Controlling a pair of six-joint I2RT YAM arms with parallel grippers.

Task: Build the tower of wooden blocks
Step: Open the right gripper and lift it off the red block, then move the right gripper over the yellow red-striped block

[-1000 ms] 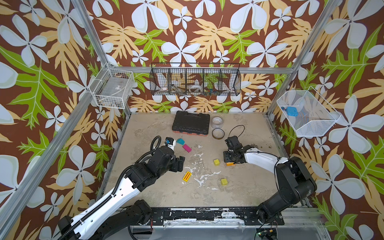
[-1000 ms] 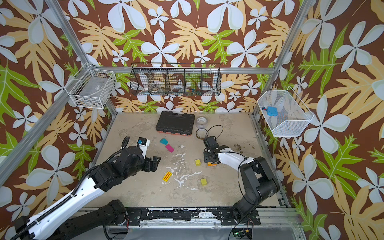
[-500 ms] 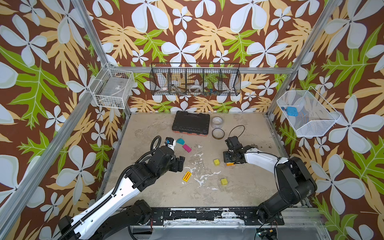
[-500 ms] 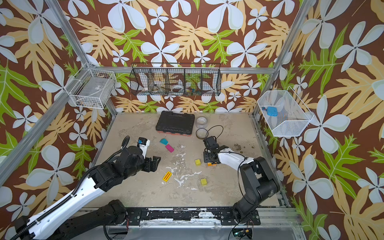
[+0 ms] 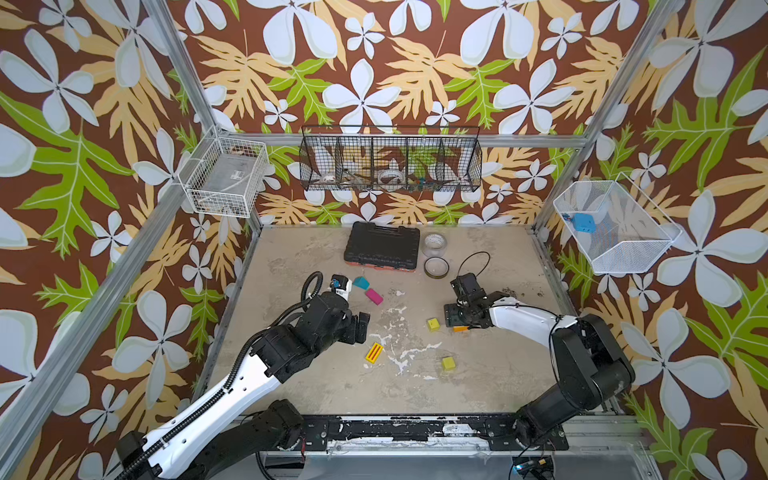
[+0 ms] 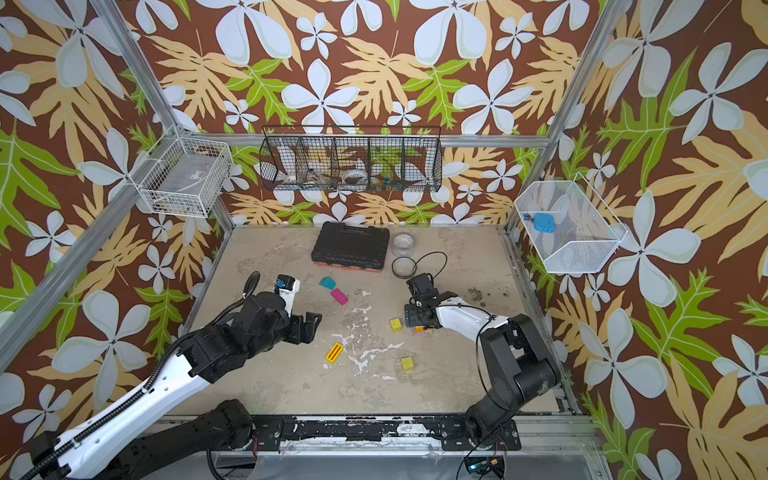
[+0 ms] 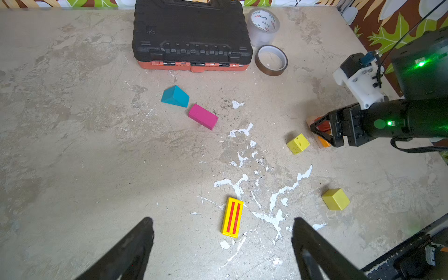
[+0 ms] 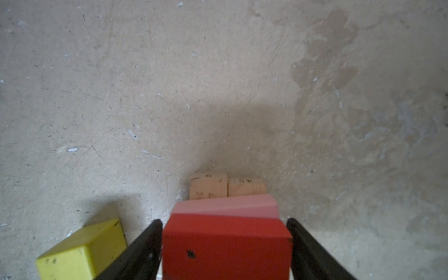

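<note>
A small tower stands under my right gripper (image 8: 223,220): two plain wood bars (image 8: 208,185) at the base, then a pink block (image 8: 225,206), then a red block (image 8: 225,244) on top. The right jaws are open, spread either side of the red block. An orange block (image 5: 460,328) lies against the tower's foot. My left gripper (image 7: 222,219) hovers open over a yellow brick with red stripes (image 7: 232,217). The teal wedge (image 5: 361,283) and magenta block (image 5: 374,296) lie a little left of the middle. Two yellow-green cubes (image 5: 433,324) (image 5: 448,363) sit loose in the middle.
A black tool case (image 5: 381,247) lies at the back with two tape rolls (image 5: 435,244) (image 5: 436,266) beside it. A loose black cable (image 5: 476,262) loops behind the right gripper. White paint flecks mark the tabletop (image 5: 291,386). Wire baskets hang on the walls.
My right gripper's jaws have spread apart around the red block. Neither arm has visibly shifted, and the loose blocks lie where they were.
</note>
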